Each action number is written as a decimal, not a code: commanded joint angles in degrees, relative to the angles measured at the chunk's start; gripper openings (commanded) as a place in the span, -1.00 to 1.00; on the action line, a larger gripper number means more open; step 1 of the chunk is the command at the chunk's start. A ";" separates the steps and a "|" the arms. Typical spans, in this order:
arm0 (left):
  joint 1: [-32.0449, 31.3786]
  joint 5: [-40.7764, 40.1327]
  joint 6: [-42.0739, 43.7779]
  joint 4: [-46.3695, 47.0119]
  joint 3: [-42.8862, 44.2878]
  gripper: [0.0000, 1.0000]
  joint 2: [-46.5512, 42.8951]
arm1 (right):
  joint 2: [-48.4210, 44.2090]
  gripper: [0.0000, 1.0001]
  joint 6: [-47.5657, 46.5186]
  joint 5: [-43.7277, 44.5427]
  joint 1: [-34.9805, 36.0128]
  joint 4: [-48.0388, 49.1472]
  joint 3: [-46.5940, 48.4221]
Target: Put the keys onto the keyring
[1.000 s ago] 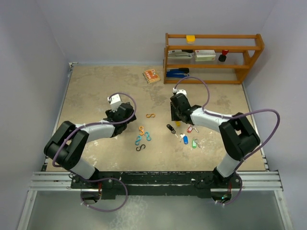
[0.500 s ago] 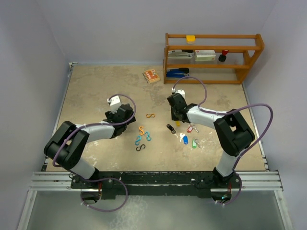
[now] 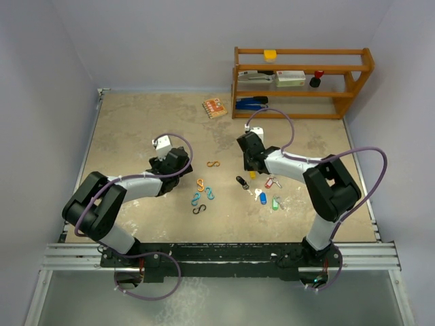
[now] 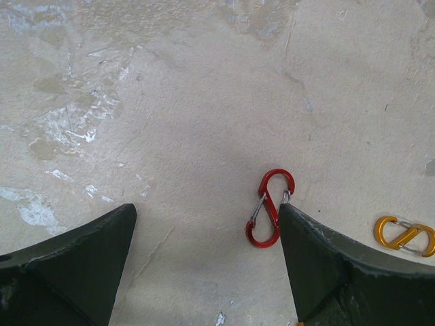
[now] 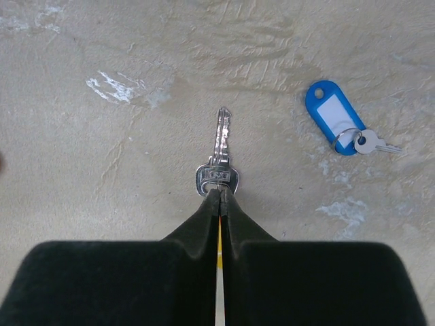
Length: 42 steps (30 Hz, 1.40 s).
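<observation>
In the right wrist view my right gripper [image 5: 219,193] is shut, its fingertips pinching the head of a silver key [image 5: 218,170] that lies flat on the table. A strip of yellow tag shows between the fingers. A blue-tagged key [image 5: 334,127] lies to the right. From above, the right gripper [image 3: 253,170] stands over the keys: black tag [image 3: 242,182], red [image 3: 269,183], blue [image 3: 263,197], green [image 3: 276,203]. My left gripper [image 4: 204,210] is open and empty, with a red S-clip [image 4: 270,207] against its right finger. I can make out a keyring on the blue tag.
Several S-shaped clips lie between the arms: orange [image 3: 213,164], red [image 3: 200,184], teal [image 3: 210,193], black [image 3: 198,209]. A yellow clip [image 4: 406,236] shows right of the left gripper. A wooden shelf [image 3: 353,75] with office items stands back right, an orange notebook [image 3: 215,107] beside it.
The right gripper's fingers have closed onto the key's head, and that arm shifted slightly left and back. The left arm has not moved.
</observation>
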 commanded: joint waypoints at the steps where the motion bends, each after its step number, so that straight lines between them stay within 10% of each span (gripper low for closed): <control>1: -0.20 0.69 -0.55 2.76 -0.55 0.65 -0.36 | -4.53 -1.00 -0.64 3.00 0.63 1.10 0.31; 19: -0.20 4.78 2.32 4.36 0.71 0.63 -0.53 | -25.34 -1.00 -6.49 -1.21 1.18 11.41 -13.76; 42: -5.48 1.77 10.75 -0.52 8.30 0.37 8.50 | -30.29 -1.00 -6.76 -1.41 1.18 10.76 -15.04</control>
